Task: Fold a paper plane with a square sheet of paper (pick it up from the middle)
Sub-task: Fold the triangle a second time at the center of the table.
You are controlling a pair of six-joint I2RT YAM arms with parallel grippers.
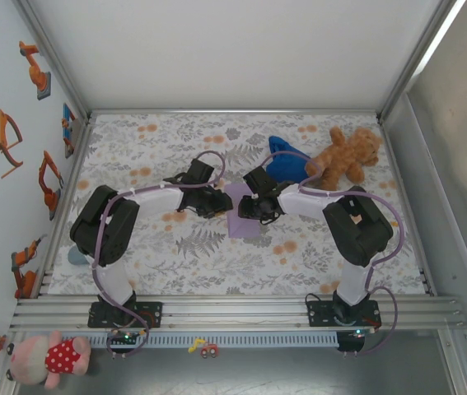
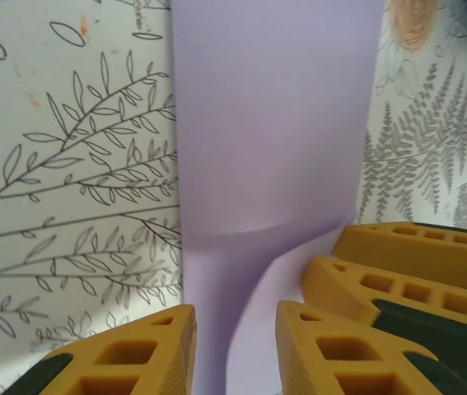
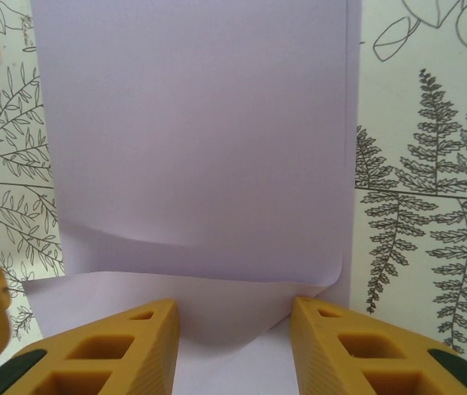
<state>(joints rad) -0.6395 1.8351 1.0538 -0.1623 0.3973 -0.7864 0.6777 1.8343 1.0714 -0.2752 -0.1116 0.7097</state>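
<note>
The square sheet of paper (image 1: 242, 219) is lavender and lies mid-table, partly doubled over with a loose curved fold. My left gripper (image 1: 221, 205) comes at it from the left and my right gripper (image 1: 254, 207) from the right, tips almost meeting above it. In the left wrist view the paper (image 2: 274, 123) runs between my left gripper's (image 2: 235, 317) parted yellow fingers, which are open; the right gripper's fingers (image 2: 406, 251) show beside them. In the right wrist view the curled upper layer of the paper (image 3: 192, 123) sags between my right gripper's (image 3: 233, 309) wide-apart fingers, open.
A brown teddy bear (image 1: 345, 156) and a deep blue cloth (image 1: 286, 160) lie at the back right, just behind the right gripper. A pink plush toy (image 1: 49, 359) and a small toy (image 1: 205, 349) sit off the table's near rail. Frame posts edge the table.
</note>
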